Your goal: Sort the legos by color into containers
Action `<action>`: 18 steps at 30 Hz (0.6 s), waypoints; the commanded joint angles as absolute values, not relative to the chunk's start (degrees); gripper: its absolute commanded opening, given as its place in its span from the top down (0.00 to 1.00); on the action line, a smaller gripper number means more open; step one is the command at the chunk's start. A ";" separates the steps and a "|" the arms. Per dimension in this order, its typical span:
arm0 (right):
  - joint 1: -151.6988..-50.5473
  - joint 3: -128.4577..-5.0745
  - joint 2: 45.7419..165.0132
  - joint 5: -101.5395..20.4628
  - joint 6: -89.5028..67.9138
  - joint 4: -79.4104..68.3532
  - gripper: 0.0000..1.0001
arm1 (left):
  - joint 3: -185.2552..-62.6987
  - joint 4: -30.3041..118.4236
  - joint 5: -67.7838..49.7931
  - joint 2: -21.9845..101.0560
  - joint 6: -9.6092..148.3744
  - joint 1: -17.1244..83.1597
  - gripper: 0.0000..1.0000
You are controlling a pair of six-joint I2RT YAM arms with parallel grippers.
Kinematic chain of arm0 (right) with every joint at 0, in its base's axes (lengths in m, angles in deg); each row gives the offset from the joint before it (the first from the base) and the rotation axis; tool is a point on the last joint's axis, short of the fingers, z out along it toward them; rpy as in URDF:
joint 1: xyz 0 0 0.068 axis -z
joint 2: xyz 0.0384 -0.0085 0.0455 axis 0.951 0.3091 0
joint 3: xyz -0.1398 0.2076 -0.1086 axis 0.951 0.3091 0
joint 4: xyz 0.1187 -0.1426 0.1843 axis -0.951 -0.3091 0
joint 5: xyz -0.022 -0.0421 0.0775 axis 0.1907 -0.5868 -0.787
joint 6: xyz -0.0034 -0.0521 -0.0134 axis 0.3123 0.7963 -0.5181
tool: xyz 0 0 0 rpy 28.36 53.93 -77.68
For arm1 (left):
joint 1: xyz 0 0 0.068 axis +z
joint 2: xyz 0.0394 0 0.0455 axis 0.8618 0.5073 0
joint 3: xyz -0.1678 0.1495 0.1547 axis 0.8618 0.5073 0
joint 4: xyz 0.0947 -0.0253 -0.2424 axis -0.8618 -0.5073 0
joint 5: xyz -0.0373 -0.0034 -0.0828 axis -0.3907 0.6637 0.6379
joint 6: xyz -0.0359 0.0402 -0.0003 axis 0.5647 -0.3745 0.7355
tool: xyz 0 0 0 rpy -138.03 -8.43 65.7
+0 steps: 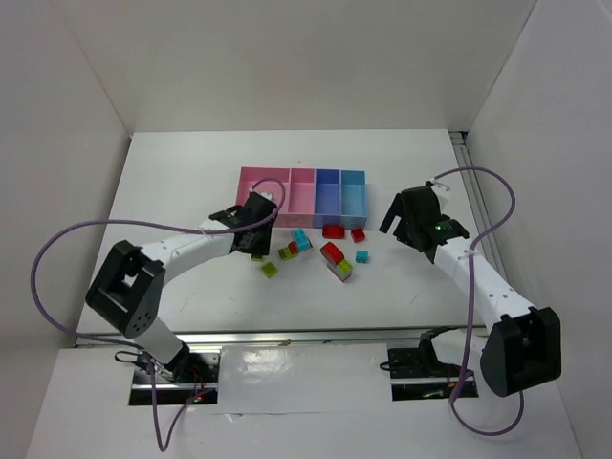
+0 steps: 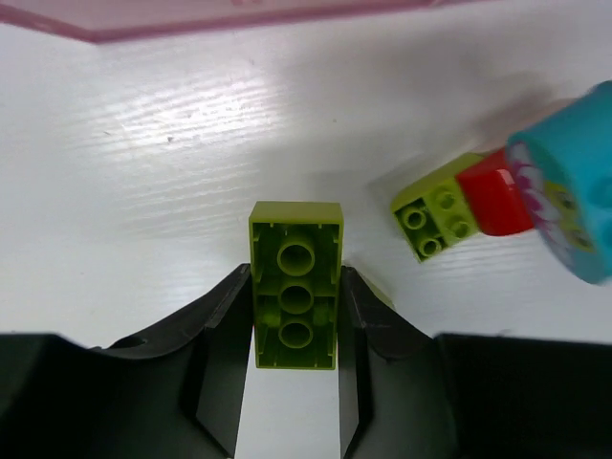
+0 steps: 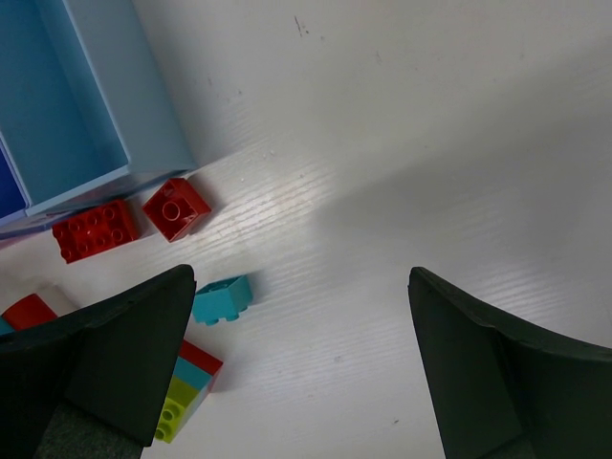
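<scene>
A lime green lego (image 2: 295,296), underside up with its round sockets showing, sits between the black fingers of my left gripper (image 2: 295,330), which is shut on its long sides. From above, the left gripper (image 1: 256,239) is just in front of the wide pink bin (image 1: 251,177) of the containers. To its right lie a small lime lego (image 2: 435,220), a red one (image 2: 492,196) and a cyan one (image 2: 564,191). More legos lie mid-table: a red brick (image 1: 334,230), a cyan brick (image 1: 362,256) and a stacked piece (image 1: 341,270). My right gripper (image 1: 406,225) (image 3: 301,287) is open over bare table.
The containers run wide pink, narrow pink (image 1: 302,191), periwinkle (image 1: 328,191), light blue (image 1: 353,191) (image 3: 143,105). Two red bricks (image 3: 176,207) (image 3: 96,229) lie against the periwinkle and light blue bins' fronts. A lime lego (image 1: 270,270) lies nearer the arms. White walls enclose the table.
</scene>
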State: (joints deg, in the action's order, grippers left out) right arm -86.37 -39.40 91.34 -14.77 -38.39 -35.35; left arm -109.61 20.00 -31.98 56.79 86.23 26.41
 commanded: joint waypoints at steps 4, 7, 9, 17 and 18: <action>-86.67 -39.12 92.15 -14.79 -37.82 -33.06 0.00 | -119.82 13.76 -33.16 51.05 83.83 26.56 0.81; -86.67 -41.31 92.15 -15.49 -37.82 -33.76 0.00 | -127.81 11.55 -34.74 56.22 83.29 26.56 0.81; -86.67 -41.93 92.15 -14.97 -37.82 -34.98 0.00 | -134.64 10.41 -36.06 61.06 83.29 27.09 0.81; -86.67 -40.70 88.73 -13.03 -37.82 -36.31 0.00 | -148.57 9.88 -30.80 73.89 83.91 34.38 0.77; -86.67 -40.70 88.72 -13.03 -37.82 -36.31 0.00 | -150.32 9.88 -30.79 74.95 84.43 34.38 0.76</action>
